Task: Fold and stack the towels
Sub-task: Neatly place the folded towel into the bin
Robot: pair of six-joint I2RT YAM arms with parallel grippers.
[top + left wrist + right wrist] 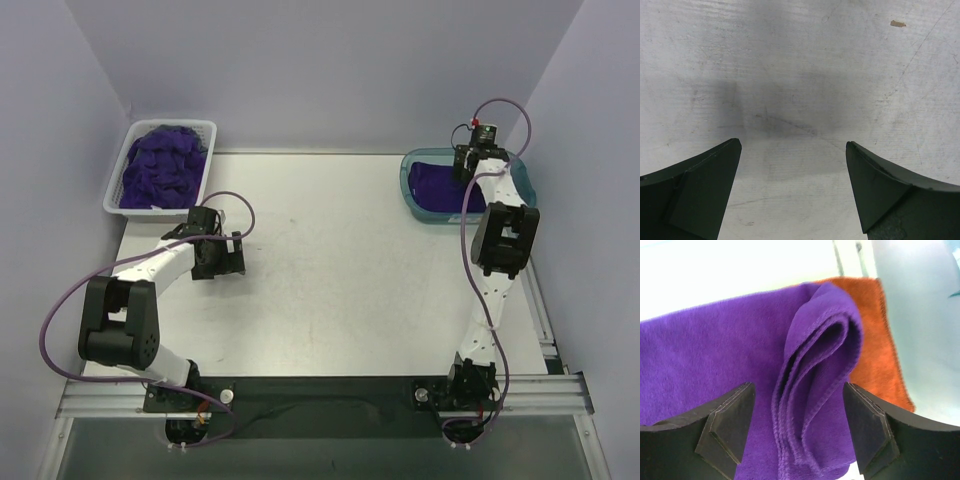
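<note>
A heap of purple towels (160, 165) fills the white basket (117, 195) at the back left. A folded purple towel (435, 187) lies in the teal tray (409, 190) at the back right. In the right wrist view this purple towel (715, 350) has a bunched fold (815, 390) and lies over a rust-orange towel (875, 345). My right gripper (797, 425) is open just above the fold, its fingers either side, holding nothing. My left gripper (794, 165) is open and empty over bare table, in front of the basket.
The white table (340, 270) runs between basket and tray. Grey walls close the back and both sides. A metal rail (320, 390) with both arm bases runs along the near edge.
</note>
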